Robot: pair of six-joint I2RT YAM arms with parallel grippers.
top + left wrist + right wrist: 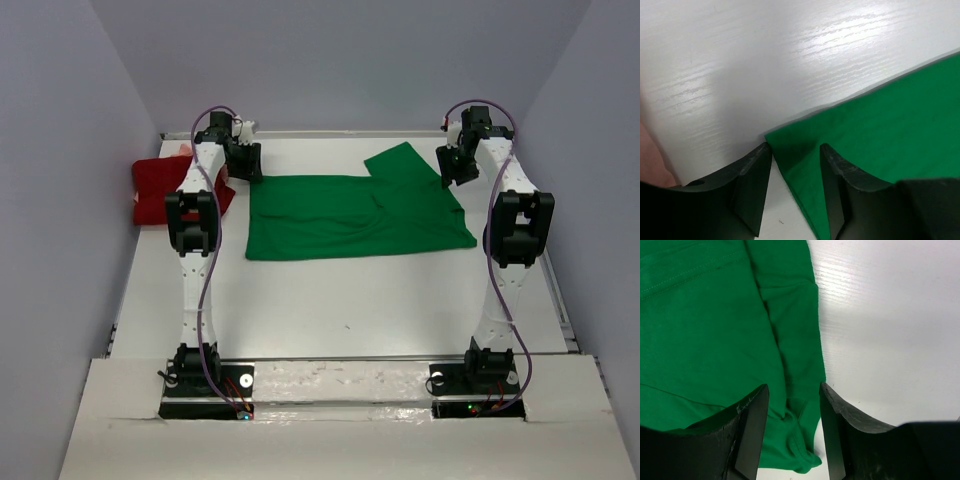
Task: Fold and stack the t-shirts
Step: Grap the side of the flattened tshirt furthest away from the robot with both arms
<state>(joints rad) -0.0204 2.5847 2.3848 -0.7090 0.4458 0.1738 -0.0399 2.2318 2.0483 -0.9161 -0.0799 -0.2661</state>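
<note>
The green t-shirt [350, 215] lies spread flat in the upper middle of the top view on the table [330, 300], with one sleeve angled toward the upper right. Your left gripper [796, 150] sits at its upper left corner, fingers apart with the corner between them. Your right gripper [792, 390] is likewise spread, straddling the shirt's right edge. The dark red t-shirt [160, 190] lies bunched at the far left. A pink t-shirt [652, 160] shows at the lower left of the left wrist view.

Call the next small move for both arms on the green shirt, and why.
Probably shut both at once. The left gripper stands open around the far-left corner of the green t-shirt, and the right gripper stands open astride its right edge. Neither pinches cloth yet, so no fold can start.
</note>
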